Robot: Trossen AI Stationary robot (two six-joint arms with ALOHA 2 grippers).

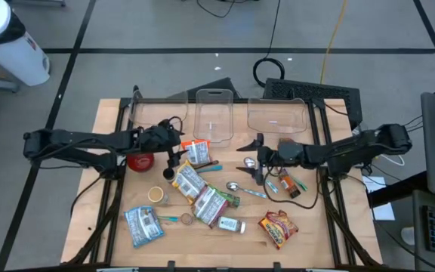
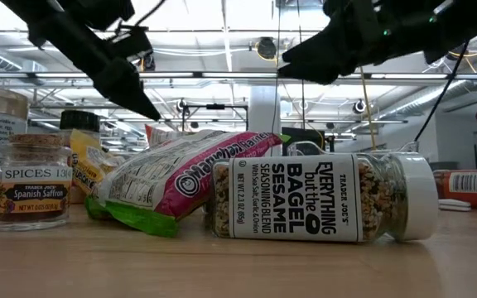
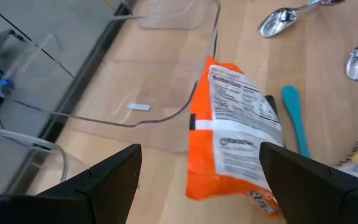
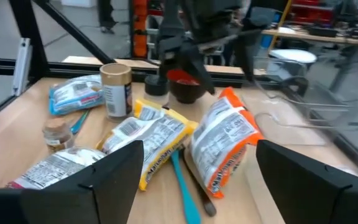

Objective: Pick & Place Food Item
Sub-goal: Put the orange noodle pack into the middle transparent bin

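Orange-and-white, the snack pouch [image 1: 197, 153] lies flat on the table [image 1: 112, 219] just in front of the left claw [image 1: 174, 161], its long axis running near to far, below the middle clear bin [image 1: 213, 115]. Left claw wide, holding nothing. Right claw [image 1: 256, 160], also wide and empty, hovers farther right. Only the left wrist view shows the pouch between the fingers [image 3: 107, 180].

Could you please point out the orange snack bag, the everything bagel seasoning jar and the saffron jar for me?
orange snack bag [image 3: 238, 130]: left wrist view, on its white nutrition label.
everything bagel seasoning jar [image 2: 305, 199]: low view, on its white label.
saffron jar [image 2: 30, 189]: low view, on its front label.
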